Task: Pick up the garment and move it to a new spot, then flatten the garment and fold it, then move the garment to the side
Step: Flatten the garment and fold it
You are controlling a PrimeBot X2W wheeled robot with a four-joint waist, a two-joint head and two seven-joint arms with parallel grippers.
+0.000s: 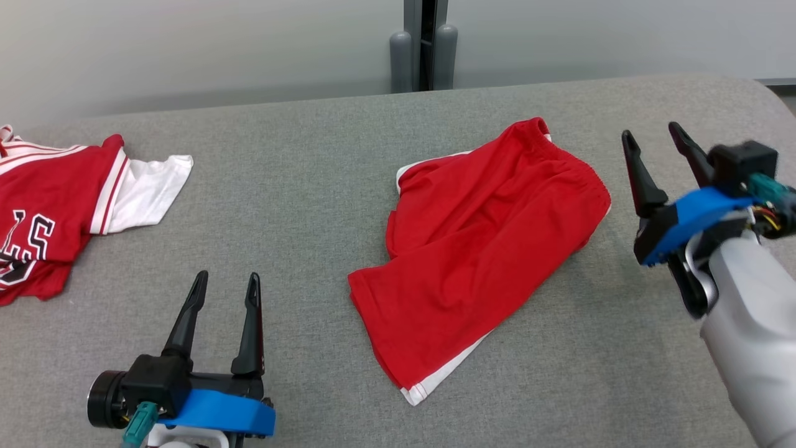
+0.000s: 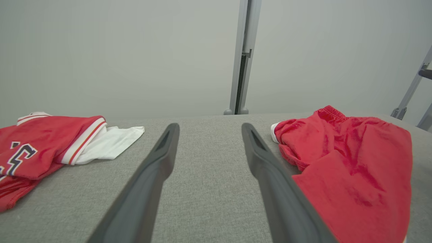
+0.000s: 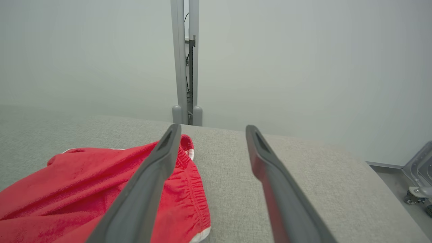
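Note:
The garment (image 1: 479, 249), red shorts with white trim, lies rumpled and folded over on the grey table (image 1: 311, 218), right of centre. It also shows at the right of the left wrist view (image 2: 351, 168) and at the lower left of the right wrist view (image 3: 101, 189). My right gripper (image 1: 653, 140) hovers open just right of the shorts' waistband, nothing between its fingers (image 3: 152, 175). My left gripper (image 1: 225, 283) stands open near the front left, well apart from the shorts, fingers (image 2: 152, 168) empty.
A red and white jersey (image 1: 56, 211) with black lettering lies at the table's far left edge, also seen in the left wrist view (image 2: 50, 145). A grey post (image 1: 423, 43) stands behind the table against a pale wall. The table's right end curves off (image 1: 771, 93).

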